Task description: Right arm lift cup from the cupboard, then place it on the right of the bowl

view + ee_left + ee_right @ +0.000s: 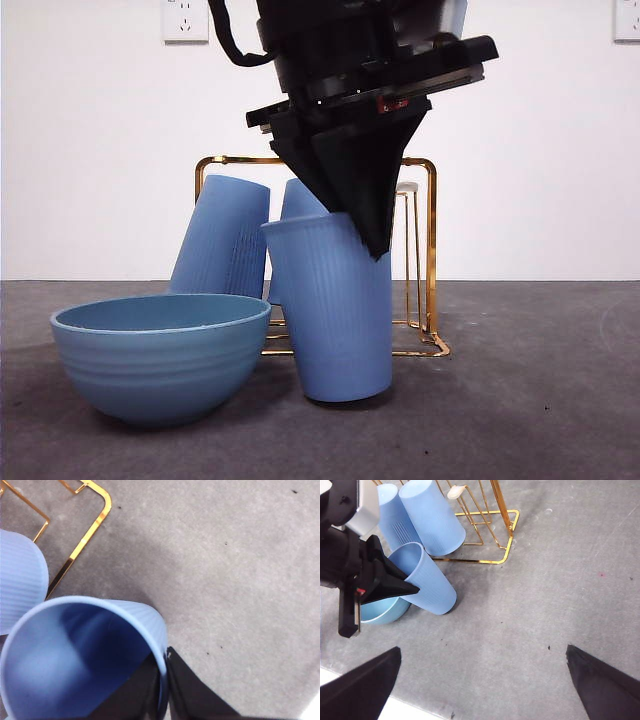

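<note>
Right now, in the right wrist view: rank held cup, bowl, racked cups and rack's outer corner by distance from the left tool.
1. Cup: rim clamped in the left tool.
2. Bowl: right beside the held cup.
3. Two racked cups: behind it, leaning in the rack.
4. Rack's outer corner: farthest, beyond those cups.

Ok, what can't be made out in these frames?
- Front view: the rear cup is mostly hidden by the left gripper and the held cup.
- Right wrist view: the bowl is largely covered by the left gripper.
- Left wrist view: the rack is cut by the edge; bowl out of view.
- Right gripper: only jaw tips show.
</note>
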